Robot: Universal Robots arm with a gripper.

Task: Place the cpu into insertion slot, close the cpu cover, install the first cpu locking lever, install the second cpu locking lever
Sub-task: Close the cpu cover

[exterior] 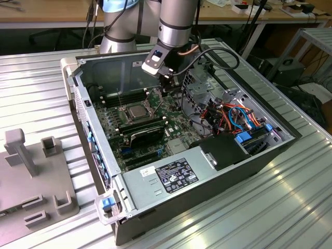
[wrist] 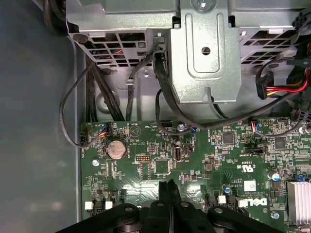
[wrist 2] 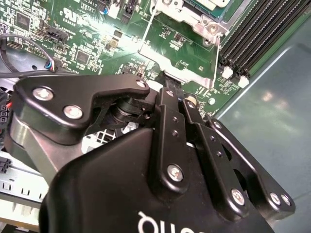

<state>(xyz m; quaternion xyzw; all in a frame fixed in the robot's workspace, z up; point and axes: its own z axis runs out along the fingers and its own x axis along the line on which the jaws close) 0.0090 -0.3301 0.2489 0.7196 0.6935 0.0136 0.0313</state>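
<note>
In the exterior view the cpu (exterior: 136, 110) lies flat in the insertion slot (exterior: 124, 116) on the green board inside the open computer case. The cpu cover (exterior: 146, 113) seems to lie down around it. Two thin locking levers (exterior: 120, 100) stand upright beside the slot. My gripper (exterior: 166, 87) hangs just off the slot's corner on the exterior view's right, above the board. In both wrist views its black fingers (wrist: 167, 190) are pressed together with nothing between them. In the second wrist view the tips (wrist 2: 168, 82) sit next to the socket's silver frame (wrist 2: 187, 22) and a wire lever (wrist 2: 147, 29).
A grey power supply (exterior: 174, 174) fills the case front, with a drive cage (exterior: 205, 91) and coloured cables (exterior: 244, 116) toward the exterior view's right. Long black memory slots (wrist 2: 252, 34) run beside the socket. A metal cage (wrist: 204, 53) and cables overhang the board. A grey fixture (exterior: 31, 176) stands outside the case.
</note>
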